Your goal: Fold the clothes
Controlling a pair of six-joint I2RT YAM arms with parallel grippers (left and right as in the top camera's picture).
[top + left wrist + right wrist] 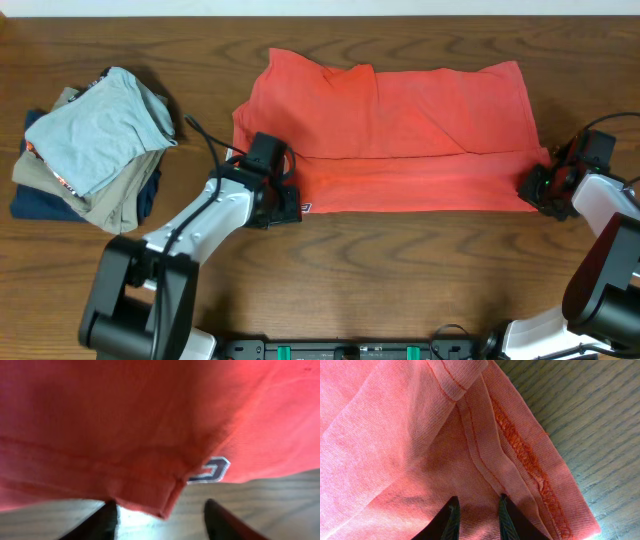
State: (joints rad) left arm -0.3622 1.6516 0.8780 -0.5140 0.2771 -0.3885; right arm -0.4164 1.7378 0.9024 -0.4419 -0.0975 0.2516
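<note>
Shirt (400,130) lies on desk (400,270), partly folded. L fingers (102,522) apart, straddling shirt's near-left corner, no grip yet. R fingers (451,520) nearly together, slightly open over near-right hem. Risk: L closes short, catches one layer or none, so lift is uneven and fold skews. No containers; folded pile (100,130) left of shirt.

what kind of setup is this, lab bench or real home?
Probably a lab test bench, not a home: left arm and right arm mounted at the near edge of a wood-grain table, a coral-red T-shirt spread out, a stack of folded garments beside it.
</note>
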